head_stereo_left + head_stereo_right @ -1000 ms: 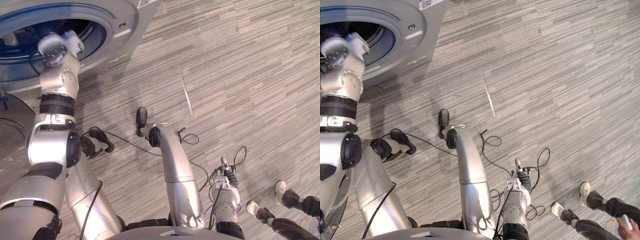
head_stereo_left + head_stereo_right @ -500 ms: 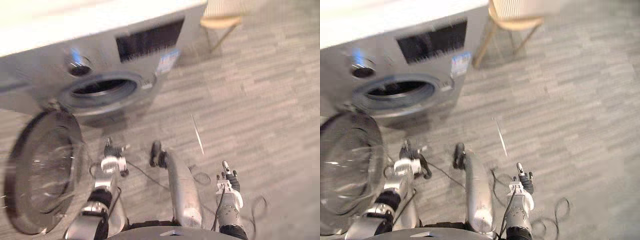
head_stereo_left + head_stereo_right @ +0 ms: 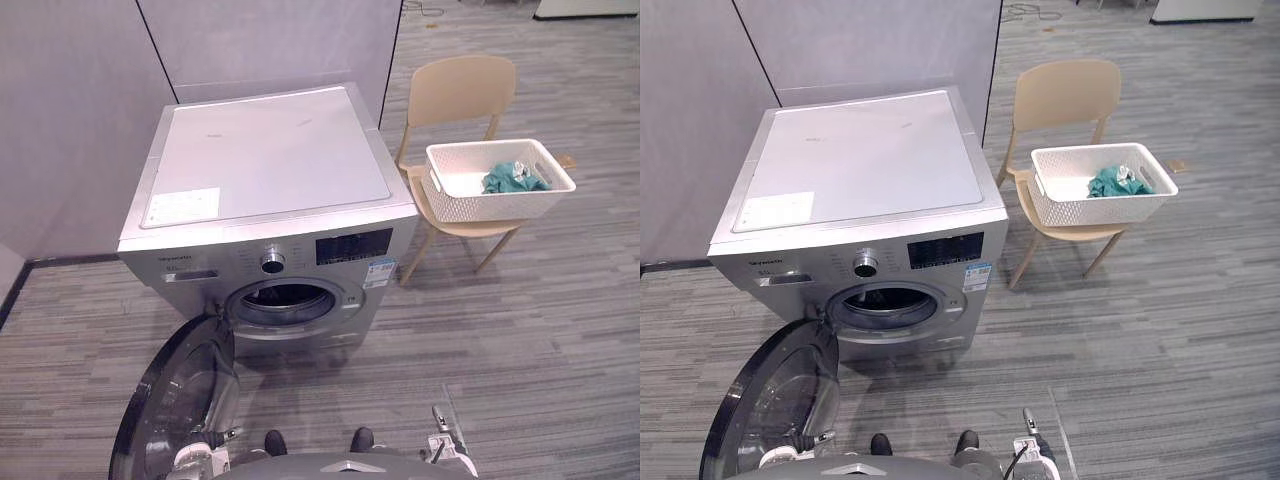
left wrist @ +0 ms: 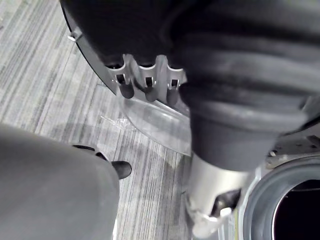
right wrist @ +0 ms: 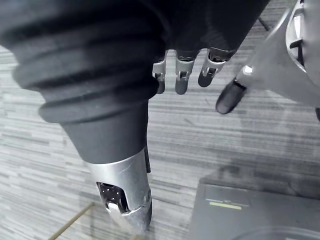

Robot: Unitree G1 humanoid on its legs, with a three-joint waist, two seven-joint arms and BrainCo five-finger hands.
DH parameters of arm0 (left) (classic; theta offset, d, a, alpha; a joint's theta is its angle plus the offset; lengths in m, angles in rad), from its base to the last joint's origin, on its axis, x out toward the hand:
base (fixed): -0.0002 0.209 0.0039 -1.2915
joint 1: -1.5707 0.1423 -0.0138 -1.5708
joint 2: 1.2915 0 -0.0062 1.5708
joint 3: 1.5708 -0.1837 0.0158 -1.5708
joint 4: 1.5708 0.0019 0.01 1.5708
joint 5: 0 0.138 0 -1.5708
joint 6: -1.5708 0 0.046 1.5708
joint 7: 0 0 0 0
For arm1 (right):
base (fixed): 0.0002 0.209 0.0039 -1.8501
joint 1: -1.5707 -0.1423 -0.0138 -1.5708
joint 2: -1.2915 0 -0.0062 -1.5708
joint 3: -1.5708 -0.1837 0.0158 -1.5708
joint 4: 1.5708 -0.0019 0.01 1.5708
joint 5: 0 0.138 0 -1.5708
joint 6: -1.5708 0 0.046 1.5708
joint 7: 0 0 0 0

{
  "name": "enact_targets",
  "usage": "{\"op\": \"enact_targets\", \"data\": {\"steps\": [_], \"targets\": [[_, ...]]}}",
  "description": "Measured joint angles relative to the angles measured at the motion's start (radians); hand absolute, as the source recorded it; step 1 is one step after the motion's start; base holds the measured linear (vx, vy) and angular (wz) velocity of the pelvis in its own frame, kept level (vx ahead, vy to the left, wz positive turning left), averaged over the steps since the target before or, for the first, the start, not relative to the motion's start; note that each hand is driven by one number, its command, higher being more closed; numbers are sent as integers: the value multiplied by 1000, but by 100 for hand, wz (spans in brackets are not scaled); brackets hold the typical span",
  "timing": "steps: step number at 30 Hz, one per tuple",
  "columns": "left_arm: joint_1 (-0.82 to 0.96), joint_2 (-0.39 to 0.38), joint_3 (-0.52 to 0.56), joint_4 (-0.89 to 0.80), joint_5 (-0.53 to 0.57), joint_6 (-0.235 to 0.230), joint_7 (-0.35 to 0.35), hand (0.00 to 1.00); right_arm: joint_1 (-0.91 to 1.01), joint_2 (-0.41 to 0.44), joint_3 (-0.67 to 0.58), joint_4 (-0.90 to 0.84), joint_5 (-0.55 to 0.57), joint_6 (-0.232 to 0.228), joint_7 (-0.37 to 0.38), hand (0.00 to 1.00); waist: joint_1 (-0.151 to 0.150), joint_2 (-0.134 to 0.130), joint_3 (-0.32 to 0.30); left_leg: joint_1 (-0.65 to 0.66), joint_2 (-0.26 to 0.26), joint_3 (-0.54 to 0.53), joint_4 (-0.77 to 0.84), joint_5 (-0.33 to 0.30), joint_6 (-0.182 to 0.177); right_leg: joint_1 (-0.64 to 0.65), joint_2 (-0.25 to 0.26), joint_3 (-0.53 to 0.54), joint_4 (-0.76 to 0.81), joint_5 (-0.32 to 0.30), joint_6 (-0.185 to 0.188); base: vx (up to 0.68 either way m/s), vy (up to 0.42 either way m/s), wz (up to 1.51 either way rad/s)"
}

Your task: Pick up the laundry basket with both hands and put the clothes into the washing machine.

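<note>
Silver front-loading washing machine (image 3: 270,170) stands against a grey partition wall (image 3: 260,40). Its round door (image 3: 180,400) is swung fully open to the machine's left side, and the drum opening (image 3: 285,298) is dark inside; contents cannot be made out. A control knob (image 3: 272,262) and a dark display panel (image 3: 354,245) sit above the opening. Just to the right of the machine is a beige chair (image 3: 460,90), with its seat level with the machine's upper front. A white perforated laundry basket (image 3: 455,200) rests on that seat, apart from the machine and untouched by either hand. A small heap of teal clothes (image 3: 512,178) lies in the basket, at the end farther from the machine. Left hand (image 4: 146,80) hangs low in front of the machine, close to the glass of the open door, with the rim of the opening showing past it. Its fingers are loosely extended and nothing is in its grasp. Right hand (image 5: 181,80) hangs low in front of the machine, off to its right, above the grey striped floor (image 3: 540,330). Its fingers are relaxed, its thumb (image 5: 227,97) is spread apart from them, and it holds nothing. Both hands are well apart from the basket.
</note>
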State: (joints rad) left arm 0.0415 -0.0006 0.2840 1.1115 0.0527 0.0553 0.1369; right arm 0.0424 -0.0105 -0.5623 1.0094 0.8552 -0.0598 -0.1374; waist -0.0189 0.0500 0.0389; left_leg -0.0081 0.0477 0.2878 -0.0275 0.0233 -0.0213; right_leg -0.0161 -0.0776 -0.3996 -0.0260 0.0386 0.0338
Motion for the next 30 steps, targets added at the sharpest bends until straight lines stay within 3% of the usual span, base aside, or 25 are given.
{"op": "enact_targets", "data": {"steps": [5, 13, 16, 21, 23, 26, 28, 30], "targets": [[2, 15, -7, 11, -25, 1, 0, 0, -17, 4, 4, 39, -38, 13, 4, 0, -3, -24, -14, 63, -21, 4, -46, 1, 3, 50, -1, 10, -35, 9, 11, 60, 50, -5], [-10, 32, -123, 10, -52, -4, 0, 0, -24, 3, 41, 40, -26, 16, 6, 0, -6, -29, -12, 105, -34, 55, -50, -23, 5, 54, -5, 78, -36, 22, 18, -12, 46, -24], [-14, 38, -159, 10, -27, -13, -12, 0, -40, -3, 46, 39, -19, 15, 7, 0, -7, -31, -8, 93, -34, 124, -51, -31, 5, 7, -5, 151, -38, 44, 22, -86, 44, -79], [-60, 40, -186, 23, 32, -20, -14, 0, -54, -26, 38, 14, -18, 15, 26, 0, -26, -46, 60, 33, -58, 290, -49, -47, 12, -155, -1, 347, -21, 97, 47, -86, 62, -108], [-76, 54, -212, 25, 53, -20, -11, 0, -53, -23, 42, -13, -30, 14, 26, 0, -54, -62, 115, 27, -63, 377, -43, -58, 14, -196, 4, 396, -18, 99, 48, -50, 41, -107], [-89, 78, -251, 25, 131, -24, -18, 0, 6, -7, 27, -4, -38, 10, 29, 0, -70, -87, 140, 55, -35, 455, 21, -95, 5, -191, -10, 351, 5, 99, 14, 61, -28, -77], [-88, 78, -255, 30, 174, -25, -20, 0, 45, -2, 19, 14, -52, 11, 29, 0, -75, -82, 141, 86, -13, 477, 59, -120, -8, -188, -18, 291, 63, 75, -17, 98, -44, -39], [-88, 79, -252, 34, 200, -27, -31, 0, 84, 6, 2, 64, -84, 20, 28, 0, -89, -61, 134, 107, 25, 484, 89, -143, -26, -193, -28, 185, 143, -2, -49, 136, -76, -27]]}}
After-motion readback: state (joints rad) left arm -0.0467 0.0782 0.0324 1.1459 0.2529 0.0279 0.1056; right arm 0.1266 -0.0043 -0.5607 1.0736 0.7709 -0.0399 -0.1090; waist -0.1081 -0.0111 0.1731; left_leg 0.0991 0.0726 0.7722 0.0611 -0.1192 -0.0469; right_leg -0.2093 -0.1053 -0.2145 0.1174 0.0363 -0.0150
